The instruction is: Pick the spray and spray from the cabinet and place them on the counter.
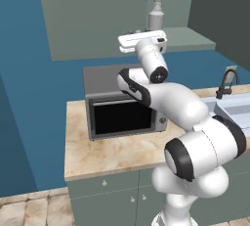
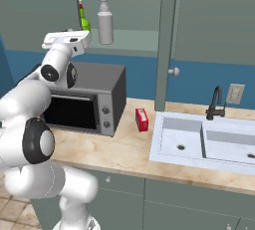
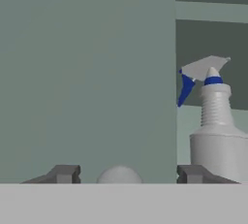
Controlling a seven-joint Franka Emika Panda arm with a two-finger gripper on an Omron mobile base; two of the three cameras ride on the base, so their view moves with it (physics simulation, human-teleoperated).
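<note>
step: grasp door knob (image 3: 119, 175) | gripper (image 3: 127, 173): fingers spread either side of knob, nothing pinched | tip: centre knob; squeeze squarely; grey-white spray (image 3: 218, 131) stands beside

Seen from behind, left and right, both looking down over the counter (image 1: 112, 154) toward the open cabinet (image 2: 209, 20); hand view close against a cabinet door, grey-white spray (image 3: 218, 131) at right.

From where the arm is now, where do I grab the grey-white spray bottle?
Take the grey-white spray bottle on its round body, below the ribbed neck. It stands upright near the open front of the cabinet shelf, so come in level from the front, fingers either side. The pincer looks centred on a door knob left of the bottle; shift over first.
</note>
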